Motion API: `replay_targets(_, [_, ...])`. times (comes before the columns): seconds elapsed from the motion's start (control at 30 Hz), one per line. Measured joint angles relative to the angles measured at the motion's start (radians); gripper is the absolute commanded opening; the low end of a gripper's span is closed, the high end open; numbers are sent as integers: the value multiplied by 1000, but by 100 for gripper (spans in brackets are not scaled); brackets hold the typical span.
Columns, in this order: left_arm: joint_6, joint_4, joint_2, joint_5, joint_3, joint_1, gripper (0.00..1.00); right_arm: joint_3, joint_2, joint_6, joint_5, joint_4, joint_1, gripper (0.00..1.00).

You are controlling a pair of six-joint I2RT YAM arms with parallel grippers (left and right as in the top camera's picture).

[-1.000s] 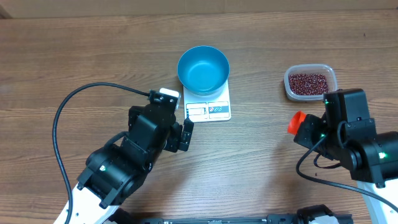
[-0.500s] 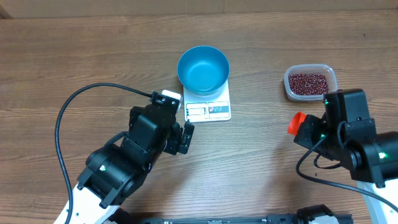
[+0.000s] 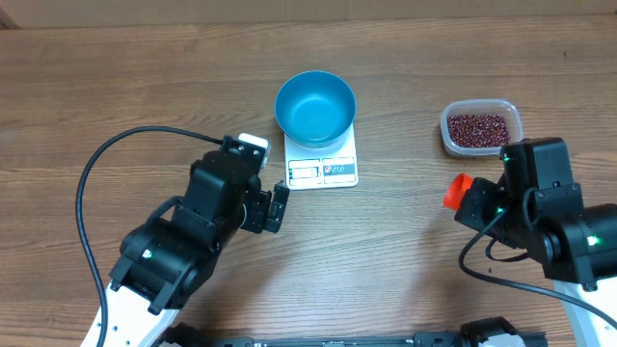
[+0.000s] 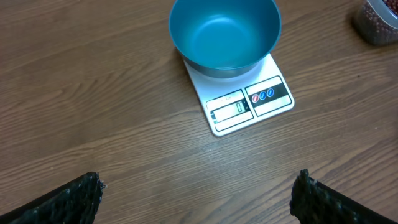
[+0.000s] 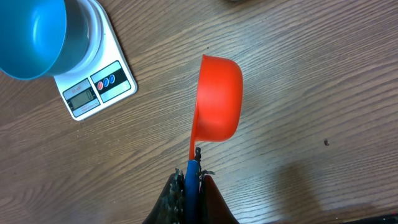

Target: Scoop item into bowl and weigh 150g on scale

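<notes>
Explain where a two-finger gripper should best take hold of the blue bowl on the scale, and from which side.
Probably the rim of the blue bowl, from straight above, one finger inside the wall and one outside. It stands upright, open and empty on the scale, so the rim is exposed; the round wall looks too wide and sloped to clamp across.

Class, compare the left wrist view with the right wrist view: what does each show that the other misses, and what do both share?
Only the left wrist view shows the beans in their tub, and the left fingers spread wide, holding nothing. Only the right wrist view shows the orange scoop, its handle clamped between the shut right fingers. Both show the blue bowl standing on the scale, on the wooden table.
</notes>
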Motion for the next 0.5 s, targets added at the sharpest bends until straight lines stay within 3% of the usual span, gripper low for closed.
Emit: replay_targets(0.5, [23, 7, 41, 35, 0, 15, 99, 0, 0, 0, 1, -2, 0, 4])
